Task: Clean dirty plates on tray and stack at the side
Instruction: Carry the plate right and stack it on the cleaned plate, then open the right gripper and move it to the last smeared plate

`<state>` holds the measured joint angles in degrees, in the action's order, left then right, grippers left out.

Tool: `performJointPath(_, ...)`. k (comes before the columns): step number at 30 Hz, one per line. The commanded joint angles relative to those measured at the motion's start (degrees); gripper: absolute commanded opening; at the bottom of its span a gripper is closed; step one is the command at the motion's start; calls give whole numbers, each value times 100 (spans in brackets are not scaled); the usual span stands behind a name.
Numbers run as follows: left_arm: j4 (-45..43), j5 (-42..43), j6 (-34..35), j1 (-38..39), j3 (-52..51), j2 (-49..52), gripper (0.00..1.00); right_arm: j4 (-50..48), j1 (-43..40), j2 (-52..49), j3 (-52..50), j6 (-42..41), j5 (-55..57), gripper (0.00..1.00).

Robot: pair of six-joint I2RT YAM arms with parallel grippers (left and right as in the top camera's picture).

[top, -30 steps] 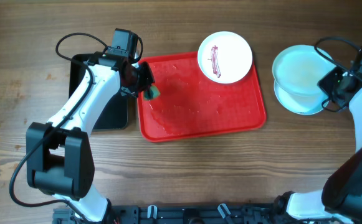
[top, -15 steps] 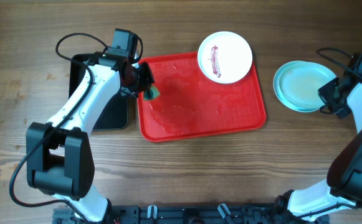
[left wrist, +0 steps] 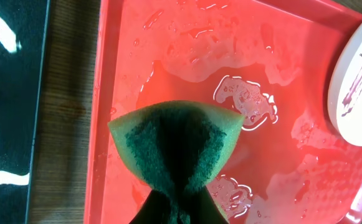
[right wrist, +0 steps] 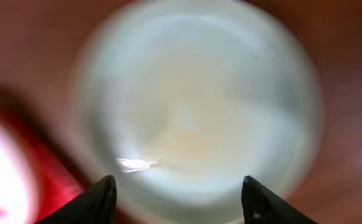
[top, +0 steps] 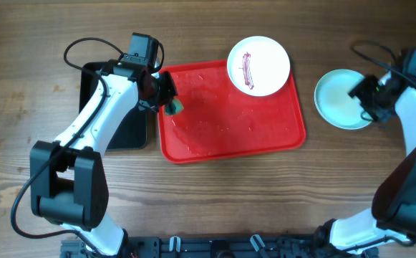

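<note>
A large bright red rectangular plastic tray (top: 229, 140), wet with puddles, is seen mid-table; a round white plate (top: 258, 65) with a dark red streak is set on its far right corner. A pale mint-green plate (top: 336, 107) is laid on the wooden table (top: 265, 201) just right of the tray; whether another lies beneath cannot be told. Above it the right gripper (top: 367, 100) is held with jaws spread wide and nothing between them, its own view blurred. A green sponge (left wrist: 174, 143) is clamped by the left gripper (top: 166, 100) over the tray's left edge.

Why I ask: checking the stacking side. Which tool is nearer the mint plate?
Right. The right tool is over the mint plate's right edge, open. The left tool, gripping the sponge, is over the tray's left end, far across.
</note>
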<state>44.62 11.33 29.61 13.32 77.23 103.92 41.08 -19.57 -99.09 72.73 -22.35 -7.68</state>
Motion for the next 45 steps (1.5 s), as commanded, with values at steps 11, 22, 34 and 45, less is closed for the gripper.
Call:
performJointPath(11, -20, -76, -87, 0, 79, -63, 4, -1110, 2509, -577, 275, -1993, 1051, 57)
performJointPath(22, -17, -74, -87, 2, 79, -63, 4, -1294, 2872, -1495, 275, -2409, 1366, 46)
performJointPath(34, -17, -74, -87, 2, 79, -63, 4, -831, 2874, -1690, 275, -1810, 514, 4)
performJointPath(45, -20, -74, -87, 0, 79, -63, 4, 693, 3329, -1108, 275, -807, -278, 6)
